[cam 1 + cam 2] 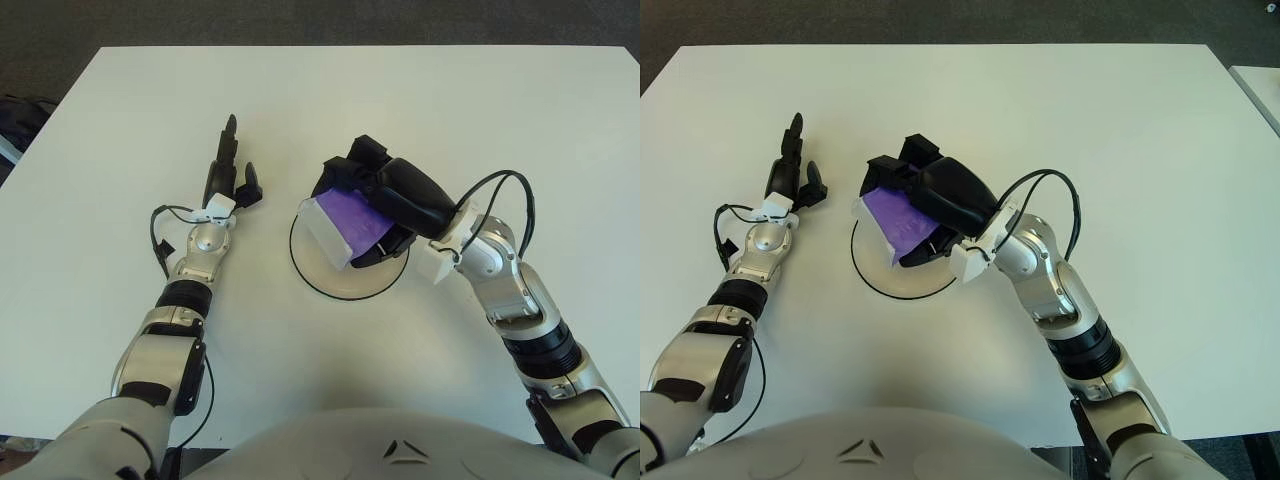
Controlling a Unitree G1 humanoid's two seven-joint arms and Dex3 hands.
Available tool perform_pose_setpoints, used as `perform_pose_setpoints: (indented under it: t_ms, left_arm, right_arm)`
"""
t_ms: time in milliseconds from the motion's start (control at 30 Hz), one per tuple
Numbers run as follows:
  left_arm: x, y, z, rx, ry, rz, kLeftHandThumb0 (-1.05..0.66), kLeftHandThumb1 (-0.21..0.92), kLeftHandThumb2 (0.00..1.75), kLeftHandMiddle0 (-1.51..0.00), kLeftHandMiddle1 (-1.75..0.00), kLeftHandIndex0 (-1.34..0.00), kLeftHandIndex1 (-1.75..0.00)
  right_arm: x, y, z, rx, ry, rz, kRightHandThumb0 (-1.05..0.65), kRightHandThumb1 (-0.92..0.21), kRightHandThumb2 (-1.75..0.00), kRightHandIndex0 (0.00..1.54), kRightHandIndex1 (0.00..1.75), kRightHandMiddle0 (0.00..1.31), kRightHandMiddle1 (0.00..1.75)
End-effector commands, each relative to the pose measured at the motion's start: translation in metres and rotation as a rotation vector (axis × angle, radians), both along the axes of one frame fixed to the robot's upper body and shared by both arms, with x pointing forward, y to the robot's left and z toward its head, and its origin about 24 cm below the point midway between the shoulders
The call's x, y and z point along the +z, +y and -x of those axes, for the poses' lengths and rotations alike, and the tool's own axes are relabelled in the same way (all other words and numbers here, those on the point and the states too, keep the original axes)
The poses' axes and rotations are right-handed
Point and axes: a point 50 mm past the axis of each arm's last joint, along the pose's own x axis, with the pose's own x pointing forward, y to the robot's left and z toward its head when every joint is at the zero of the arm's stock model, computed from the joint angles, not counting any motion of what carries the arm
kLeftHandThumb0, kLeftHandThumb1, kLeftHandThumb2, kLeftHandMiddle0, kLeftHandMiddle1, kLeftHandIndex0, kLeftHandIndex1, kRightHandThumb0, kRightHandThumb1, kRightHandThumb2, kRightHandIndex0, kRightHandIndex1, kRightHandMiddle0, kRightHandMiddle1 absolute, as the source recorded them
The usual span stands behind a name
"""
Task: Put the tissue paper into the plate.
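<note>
Near frame centre, the right hand [375, 205] grips a purple-and-white tissue paper pack [343, 226] over the round white black-rimmed plate [340, 275] on the white counter [500, 110]. Left of the plate, the left hand [228, 180] shows fingers extended, holding nothing.

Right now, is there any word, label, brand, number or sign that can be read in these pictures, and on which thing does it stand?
None: no readable text on the purple and white tissue paper held by the right hand, on the plate, the left hand or the table.
</note>
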Motion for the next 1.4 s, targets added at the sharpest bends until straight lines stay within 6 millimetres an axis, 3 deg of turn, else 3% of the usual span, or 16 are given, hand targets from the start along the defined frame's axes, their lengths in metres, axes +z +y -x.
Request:
perform_pose_setpoints:
  t_ms: [0, 667, 867, 933, 1000, 1133, 1233, 1300, 1367]
  left_arm:
    - [-0.072, -0.001, 0.045, 0.019, 0.275, 0.025, -0.91, 0.92, 1.1, 0.0, 0.0, 0.0, 0.0]
    - [-0.07, -0.002, 0.046, 0.015, 0.257, 0.033, -0.89, 0.92, 1.1, 0.0, 0.0, 0.0, 0.0]
    - [-0.07, -0.002, 0.046, 0.013, 0.256, 0.033, -0.89, 0.92, 1.1, 0.0, 0.0, 0.0, 0.0]
    - [-0.069, -0.002, 0.046, 0.013, 0.256, 0.031, -0.89, 0.92, 1.09, 0.0, 0.0, 0.0, 0.0]
    - [-0.069, -0.002, 0.046, 0.012, 0.257, 0.023, -0.9, 0.92, 1.09, 0.0, 0.0, 0.0, 0.0]
    - [-0.068, -0.002, 0.045, 0.013, 0.251, 0.003, -0.9, 0.92, 1.07, 0.0, 0.0, 0.0, 0.0]
    - [-0.067, -0.003, 0.044, 0.013, 0.241, -0.005, -0.91, 0.92, 1.06, 0.0, 0.0, 0.0, 0.0]
    - [-0.066, -0.005, 0.043, 0.014, 0.23, -0.007, -0.91, 0.92, 1.05, 0.0, 0.0, 0.0, 0.0]
    - [-0.065, -0.011, 0.041, 0.015, 0.215, 0.0, -0.9, 0.92, 1.03, 0.0, 0.0, 0.0, 0.0]
  right_arm:
    - [0.003, -0.001, 0.005, 0.011, -0.019, -0.021, -0.09, -0.36, -1.24, 1.19, 1.75, 0.89, 1.75]
    - [0.005, -0.002, 0.004, 0.0, -0.037, -0.009, -0.08, -0.35, -1.23, 1.19, 1.75, 0.89, 1.75]
    - [0.006, -0.002, 0.004, -0.003, -0.075, -0.071, -0.11, -0.39, -1.19, 1.09, 1.75, 0.82, 1.75]
    - [0.006, -0.001, 0.004, -0.007, -0.092, -0.085, -0.3, -0.42, -1.16, 0.95, 1.75, 0.63, 1.75]
    - [0.006, -0.001, 0.004, -0.023, -0.133, -0.09, -0.36, -0.47, -1.11, 0.83, 1.75, 0.54, 1.75]
    - [0.003, 0.0, 0.005, -0.053, -0.202, -0.088, -0.39, -0.62, -0.92, 0.47, 1.75, 0.4, 1.75]
    - [0.002, 0.0, 0.006, -0.058, -0.218, -0.091, -0.38, -0.72, -0.8, 0.29, 1.75, 0.33, 1.75]
    - [0.0, 0.0, 0.007, -0.056, -0.221, -0.093, -0.37, -0.82, -0.66, 0.19, 1.6, 0.26, 1.75]
    - [-0.002, 0.0, 0.007, -0.051, -0.213, -0.079, -0.6, -0.87, -0.66, 0.1, 1.34, 0.13, 1.53]
